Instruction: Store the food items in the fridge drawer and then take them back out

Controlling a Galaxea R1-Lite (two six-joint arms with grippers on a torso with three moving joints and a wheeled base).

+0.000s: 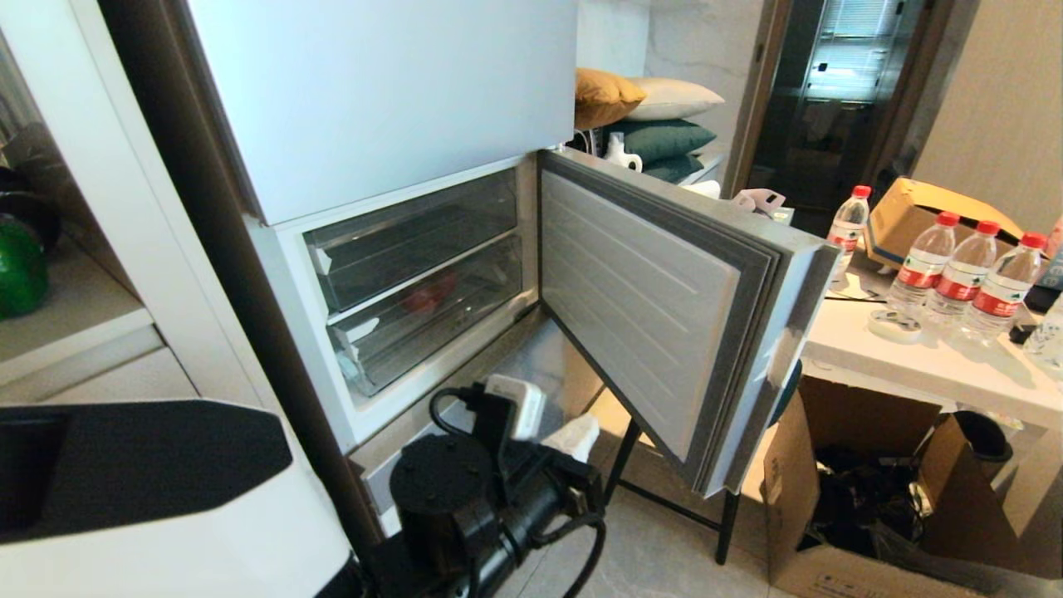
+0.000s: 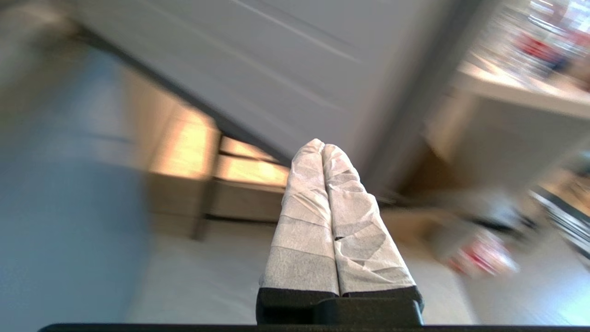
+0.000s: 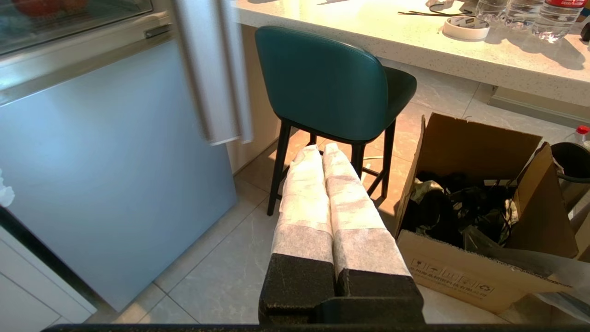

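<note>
The left gripper [image 2: 322, 146] is pressed together, empty, low beside the open fridge door [image 1: 639, 307]. The right gripper [image 3: 321, 150] is also closed, empty. Both fridge drawers [image 1: 423, 311] are pushed in; something red, perhaps food, shows inside.
</note>
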